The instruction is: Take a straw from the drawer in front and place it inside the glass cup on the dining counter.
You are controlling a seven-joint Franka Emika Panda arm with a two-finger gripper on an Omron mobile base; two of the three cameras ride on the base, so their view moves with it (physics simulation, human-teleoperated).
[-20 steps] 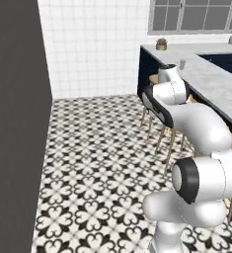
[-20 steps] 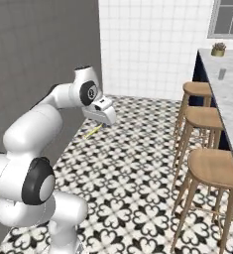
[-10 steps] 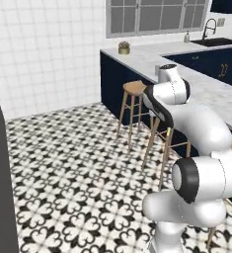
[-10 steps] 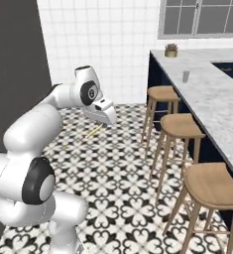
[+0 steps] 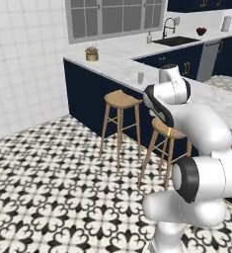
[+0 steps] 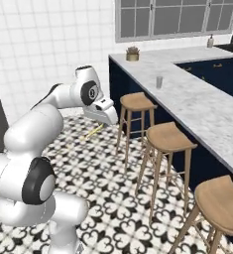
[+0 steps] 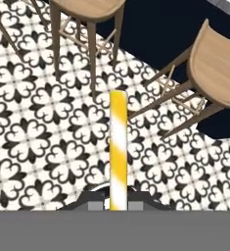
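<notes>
My gripper hangs over the patterned floor, left of the stools, shut on the straw, which points down and away from the hand. In the hand view the straw is a yellow and white striped stick rising from between my fingertips. The glass cup stands upright on the dining counter, well to the right of and beyond the gripper. From the left base the cup shows on the marble top just left of my arm. The drawer is out of view.
Three wooden stools line the counter's navy base; two show from the left base. A small potted plant sits at the counter's far end. A sink with a faucet lies beyond.
The whole picture has swung: the base has turned, bringing the dining counter, cup and stools toward the middle of both views. The gripper keeps its hold on the straw.
</notes>
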